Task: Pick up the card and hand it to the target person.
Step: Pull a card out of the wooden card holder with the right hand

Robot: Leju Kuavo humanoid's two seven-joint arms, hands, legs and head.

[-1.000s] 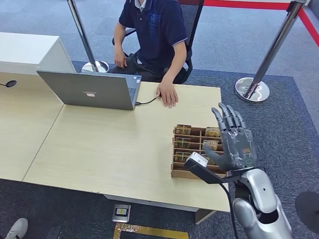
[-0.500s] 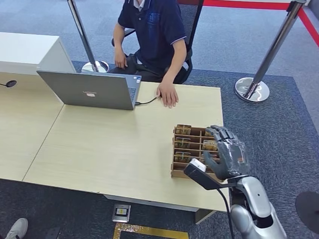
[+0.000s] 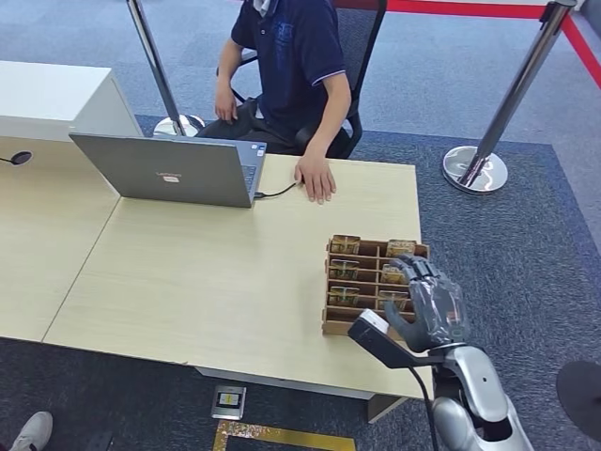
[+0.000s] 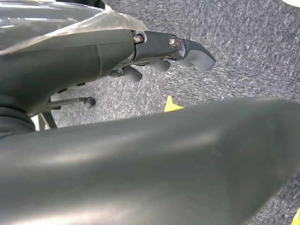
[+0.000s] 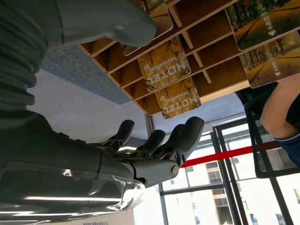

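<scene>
Looking down from the head view, a light wooden table point(image 3: 212, 272) carries an open grey laptop point(image 3: 170, 169) at its far left and a wooden slotted card rack point(image 3: 358, 282) near its right front corner. Cards point(image 3: 345, 244) stand in the rack's compartments, printed in yellow and brown. The right hand point(image 3: 428, 305) hangs over the rack's right end, fingers bent down toward the slots on that side and slightly apart; from here it is hard to tell whether they touch a card. A black wrist camera point(image 3: 376, 335) juts out just in front of the hand. Across the table sits a person in a dark blue polo shirt point(image 3: 294, 56), one hand point(image 3: 316, 178) flat on the tabletop beside the laptop's cable. Chrome stanchion posts point(image 3: 489, 141) stand on the grey carpet behind.

The left wrist view shows the left hand point(image 4: 155, 51) above grey carpet, its dark fingers loosely parted with nothing in them.

The right wrist view looks along the right hand toward the rack. Its dark fingers point(image 5: 176, 140) are spread and curled in open air, close to the rack yet short of it, while the thick grey thumb point(image 5: 116, 21) lies against the edge of a card point(image 5: 157, 14). No card is clamped. Two cards marked HOTEL point(image 5: 169, 63) sit in neighbouring slots, and more cards point(image 5: 268, 28) fill the farther column. The person's forearm point(image 5: 279, 108) shows beyond the rack.
</scene>
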